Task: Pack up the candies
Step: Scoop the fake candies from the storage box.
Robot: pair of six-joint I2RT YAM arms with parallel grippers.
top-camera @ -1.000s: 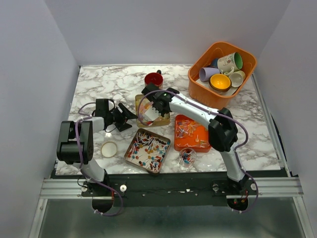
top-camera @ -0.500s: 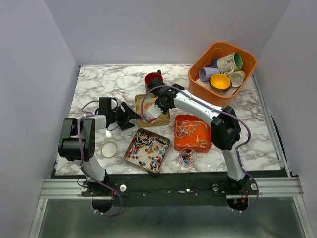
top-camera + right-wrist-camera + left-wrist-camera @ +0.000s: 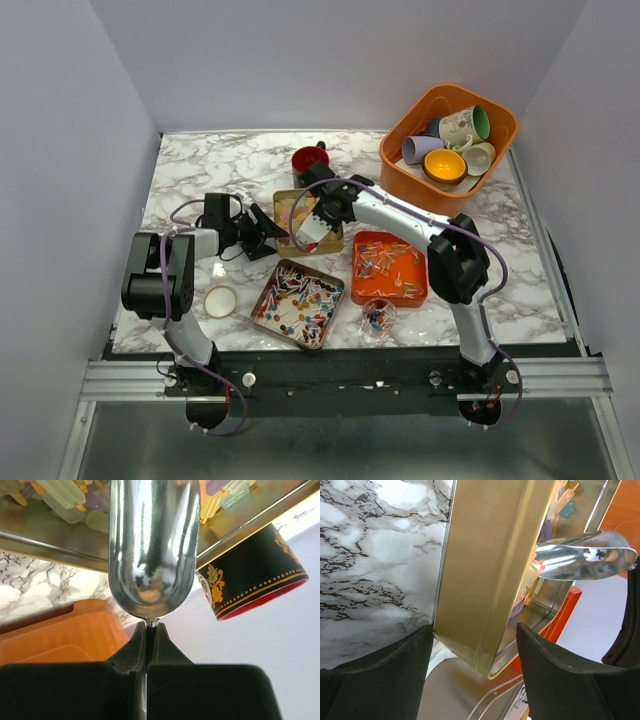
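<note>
Pastel candies (image 3: 298, 210) lie in a gold tin (image 3: 288, 243) at mid table. My right gripper (image 3: 323, 211) is shut on the handle of a metal scoop (image 3: 310, 233) held over this tin. In the right wrist view the scoop (image 3: 152, 545) is empty, the gripper (image 3: 150, 626) pinches its stem, and pastel candies (image 3: 65, 497) lie beyond it. My left gripper (image 3: 268, 228) is open at the tin's left edge. In the left wrist view its jaws (image 3: 474, 630) straddle a corner of the gold tin (image 3: 485, 565). Red, blue and white candies (image 3: 300, 300) fill a square tin in front.
An orange tin (image 3: 372, 243) with candies sits right of centre, a small clear cup (image 3: 378, 318) of candies in front of it. A white lid (image 3: 220, 300) lies front left. A red mug (image 3: 310, 160) stands behind the gold tin. An orange basket (image 3: 400, 185) of mugs is back right.
My left gripper has moved right, up to the gold tin's edge. My right wrist has turned slightly, keeping the scoop over the tin.
</note>
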